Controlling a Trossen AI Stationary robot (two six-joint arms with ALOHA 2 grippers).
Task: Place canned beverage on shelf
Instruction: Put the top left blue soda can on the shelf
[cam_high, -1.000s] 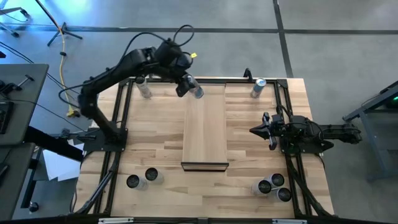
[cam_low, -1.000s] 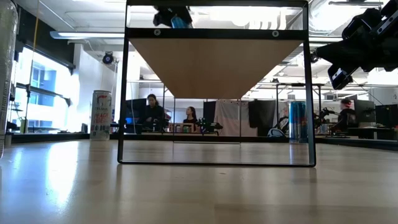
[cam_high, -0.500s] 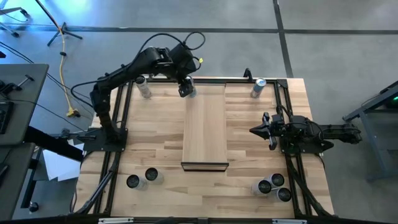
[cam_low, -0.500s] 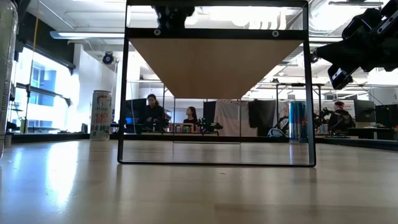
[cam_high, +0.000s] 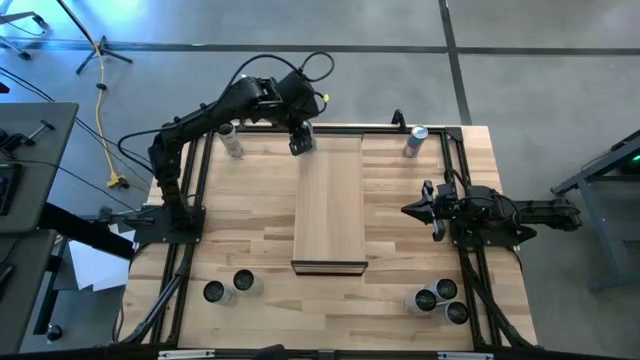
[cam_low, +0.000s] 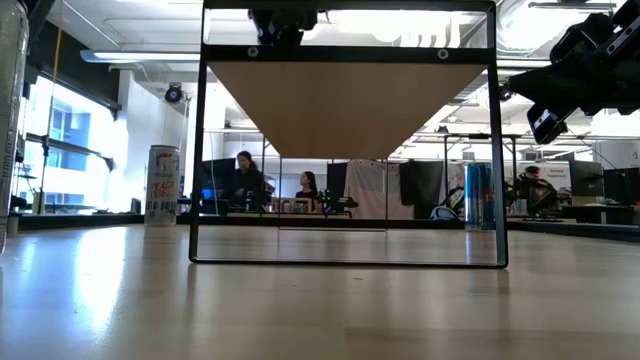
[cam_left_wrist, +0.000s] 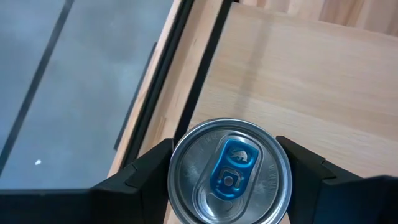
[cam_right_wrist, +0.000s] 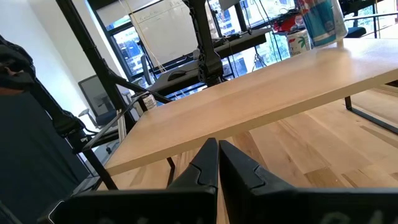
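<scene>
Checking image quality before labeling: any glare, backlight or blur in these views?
Low view: bright windows and ceiling lights backlight the shelf, leaving its frame in silhouette; the tabletop carries a sheen. Left wrist view: the can top is sharp with soft highlights between the left gripper fingers. Right wrist view: windows blown out, the shut right gripper dark. High view: even light.

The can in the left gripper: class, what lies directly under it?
The can, held by the left gripper, hangs over the far corner of the shelf. Its lid hides the spot directly beneath, so contact cannot be seen.
</scene>
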